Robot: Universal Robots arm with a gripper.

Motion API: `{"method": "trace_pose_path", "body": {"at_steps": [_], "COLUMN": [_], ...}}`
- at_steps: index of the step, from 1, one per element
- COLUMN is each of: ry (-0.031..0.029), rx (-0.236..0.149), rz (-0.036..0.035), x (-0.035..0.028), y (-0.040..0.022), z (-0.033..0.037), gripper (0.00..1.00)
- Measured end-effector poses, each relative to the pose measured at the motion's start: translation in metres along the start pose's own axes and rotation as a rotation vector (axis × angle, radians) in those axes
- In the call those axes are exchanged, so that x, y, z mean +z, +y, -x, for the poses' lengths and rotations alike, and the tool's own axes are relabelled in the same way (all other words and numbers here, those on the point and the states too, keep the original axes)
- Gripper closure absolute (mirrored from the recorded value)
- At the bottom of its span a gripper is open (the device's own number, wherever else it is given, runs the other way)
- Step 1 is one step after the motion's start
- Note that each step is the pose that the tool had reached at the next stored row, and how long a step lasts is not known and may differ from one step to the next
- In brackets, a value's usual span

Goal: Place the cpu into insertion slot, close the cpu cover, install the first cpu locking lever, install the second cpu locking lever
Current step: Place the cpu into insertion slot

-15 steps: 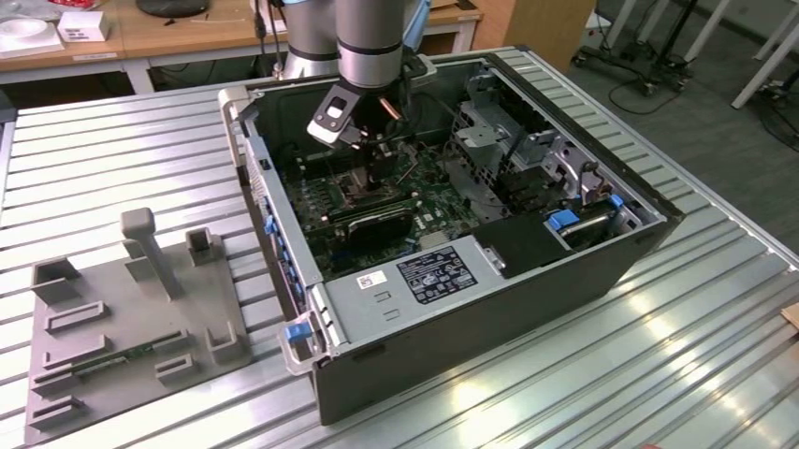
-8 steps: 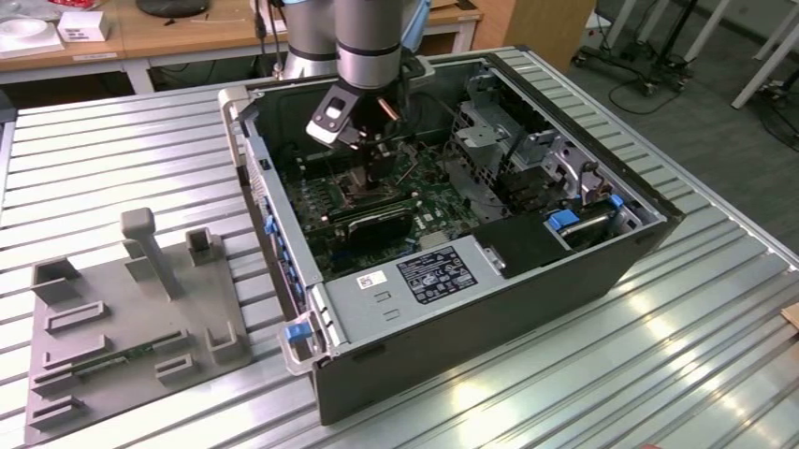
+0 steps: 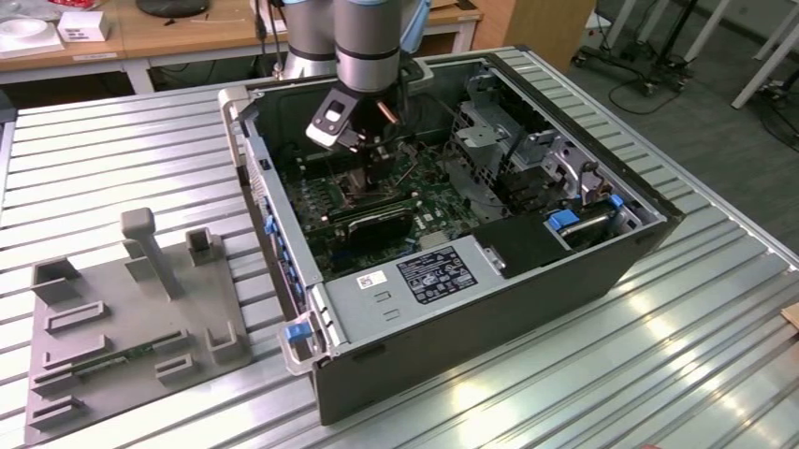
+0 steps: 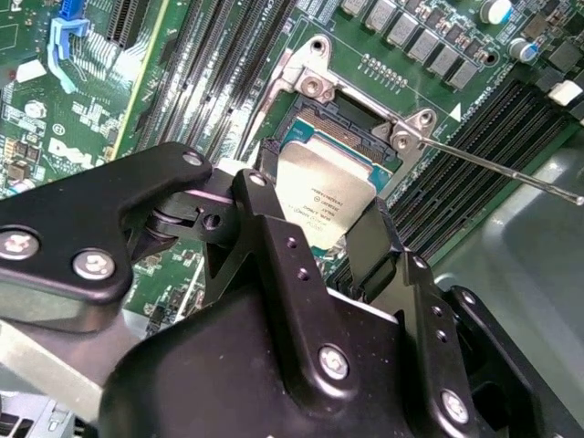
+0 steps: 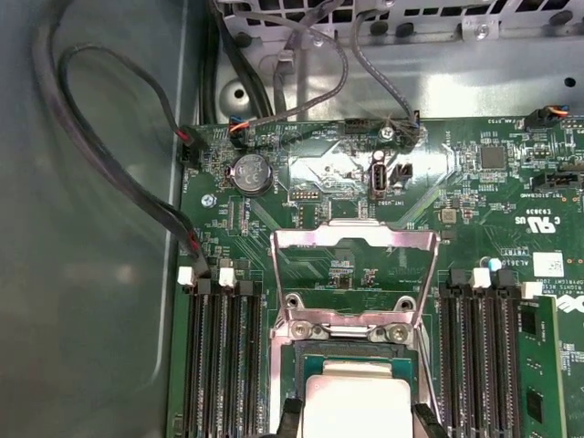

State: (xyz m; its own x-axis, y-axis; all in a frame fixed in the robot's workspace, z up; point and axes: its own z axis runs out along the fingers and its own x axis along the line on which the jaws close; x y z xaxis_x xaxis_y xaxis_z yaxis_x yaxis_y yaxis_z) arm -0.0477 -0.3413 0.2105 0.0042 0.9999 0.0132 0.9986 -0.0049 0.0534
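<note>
In both wrist views the cpu (image 4: 321, 193) (image 5: 356, 392), a pale silver square chip, sits between my black fingertips (image 4: 263, 196) (image 5: 290, 415). My gripper (image 4: 319, 224) (image 5: 358, 422) is shut on it, just over the insertion slot (image 4: 342, 123) (image 5: 356, 351), whose dark centre shows beyond the chip. I cannot tell whether the chip touches the slot. The cpu cover (image 5: 351, 239), a silvery frame, is swung open and stands tilted up above the green board. A thin locking lever (image 4: 502, 169) sticks out to one side. In the exterior view my gripper (image 3: 362, 173) reaches down into the open computer case (image 3: 500, 290).
Long black memory slots (image 5: 219, 356) (image 5: 479, 356) flank the socket. Black cables (image 5: 109, 155) and a coin battery (image 5: 251, 172) lie beyond it. A grey fixture plate (image 3: 125, 318) with upright pegs stands on the slatted metal table (image 3: 649, 355) at the exterior view's left.
</note>
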Motion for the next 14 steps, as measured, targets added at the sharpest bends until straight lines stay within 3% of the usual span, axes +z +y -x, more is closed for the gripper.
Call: {"method": "trace_pose_path", "body": {"at_steps": [14], "ry": [0.0059], "rx": [0.000], "rz": [0.0000], "x": [0.0077], "y": [-0.0004], "z": [0.0001], "gripper": [0.46]}}
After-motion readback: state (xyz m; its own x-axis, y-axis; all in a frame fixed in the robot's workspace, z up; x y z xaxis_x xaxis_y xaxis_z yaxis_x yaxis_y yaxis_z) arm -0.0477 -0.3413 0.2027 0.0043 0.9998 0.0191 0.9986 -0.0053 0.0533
